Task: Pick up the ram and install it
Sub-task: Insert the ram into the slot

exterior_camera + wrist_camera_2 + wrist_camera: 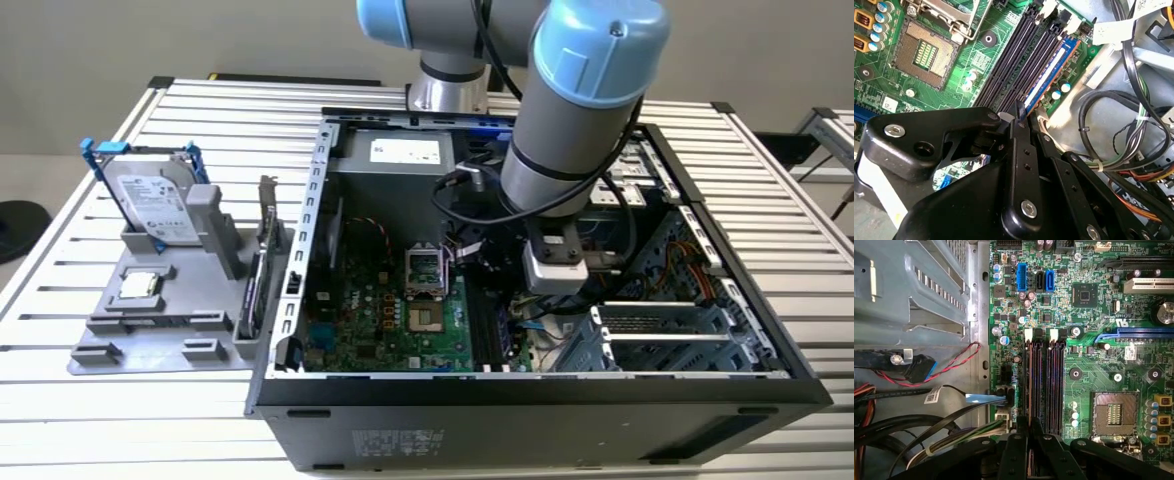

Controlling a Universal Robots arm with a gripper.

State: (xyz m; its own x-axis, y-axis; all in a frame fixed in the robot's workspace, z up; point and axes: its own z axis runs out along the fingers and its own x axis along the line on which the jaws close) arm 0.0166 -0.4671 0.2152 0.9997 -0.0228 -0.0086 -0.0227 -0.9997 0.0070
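A worktop [120,420] of pale aluminium slats, laid side by side with dark grooves between them, spans most of the exterior view. Behind it stands a plain, light grey-beige wall [200,35], evenly lit with no strong shadows. On the exterior view's right, a second slatted metal surface [834,130] sits just beyond the worktop's edge. On the exterior view's left, a dark round object [16,228] rests low on a pale floor [40,170].
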